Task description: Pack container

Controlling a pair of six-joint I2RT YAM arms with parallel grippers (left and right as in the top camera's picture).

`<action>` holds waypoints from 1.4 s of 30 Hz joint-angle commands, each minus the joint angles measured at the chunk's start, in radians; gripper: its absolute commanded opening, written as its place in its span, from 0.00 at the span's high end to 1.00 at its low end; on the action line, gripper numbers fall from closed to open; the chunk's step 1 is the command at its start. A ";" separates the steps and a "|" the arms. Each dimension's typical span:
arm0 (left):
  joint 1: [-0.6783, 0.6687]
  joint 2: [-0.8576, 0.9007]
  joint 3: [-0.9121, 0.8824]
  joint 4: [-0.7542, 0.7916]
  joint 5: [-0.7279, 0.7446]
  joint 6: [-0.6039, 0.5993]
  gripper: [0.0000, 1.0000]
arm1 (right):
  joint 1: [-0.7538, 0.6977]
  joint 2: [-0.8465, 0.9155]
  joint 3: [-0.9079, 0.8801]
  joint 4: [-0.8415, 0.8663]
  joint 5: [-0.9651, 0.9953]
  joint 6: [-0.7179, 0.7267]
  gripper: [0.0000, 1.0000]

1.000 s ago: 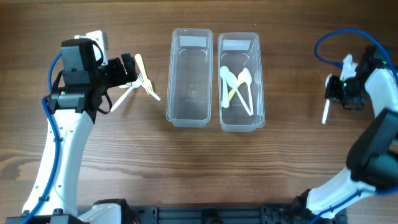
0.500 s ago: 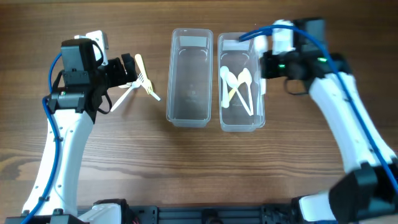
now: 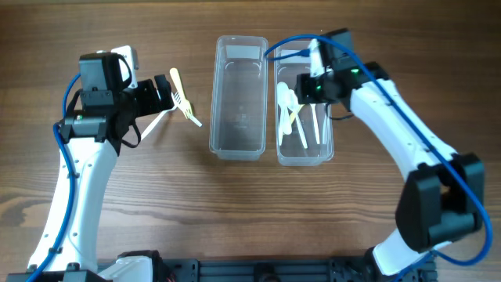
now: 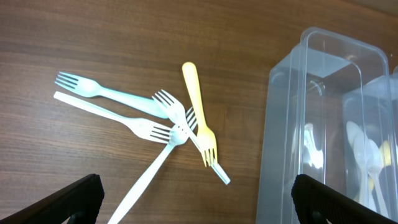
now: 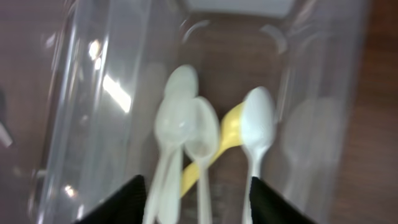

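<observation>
The right fingers (image 5: 121,202) hang spread apart over the spoons (image 5: 186,124) in the right-hand container (image 3: 301,160). The left fingers (image 4: 74,196), also wide apart, hover above the forks (image 4: 177,124) on the tabletop (image 4: 74,31).

spoons (image 5: 186,127) blurred, handles cut off at bottom edge; white fork (image 4: 153,167) handle too

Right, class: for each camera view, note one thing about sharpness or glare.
Overhead: sharp and evenly lit. Left wrist: forks crisp, with bright reflections on the empty container wall. Right wrist: spoons blurred, with glare spots on the spoon container left wall.
</observation>
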 commanded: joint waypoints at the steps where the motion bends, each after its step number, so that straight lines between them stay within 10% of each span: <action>1: 0.004 0.002 0.016 -0.018 0.012 -0.006 0.00 | -0.119 -0.137 0.059 0.009 0.132 0.005 0.29; 13: 0.005 0.179 0.022 0.060 -0.058 -0.065 0.10 | -0.481 -0.105 0.037 -0.072 0.064 0.002 0.17; 23: 0.005 0.319 0.073 0.101 -0.047 0.202 0.16 | -0.487 -0.076 0.037 -0.089 0.054 0.002 0.16; 28: -0.002 0.320 0.072 0.046 -0.060 0.261 0.36 | -0.487 -0.076 0.037 -0.091 0.054 0.003 0.17; 42: -0.098 0.438 0.063 -0.024 -0.342 0.396 0.33 | -0.487 -0.076 0.037 -0.096 0.053 0.003 0.17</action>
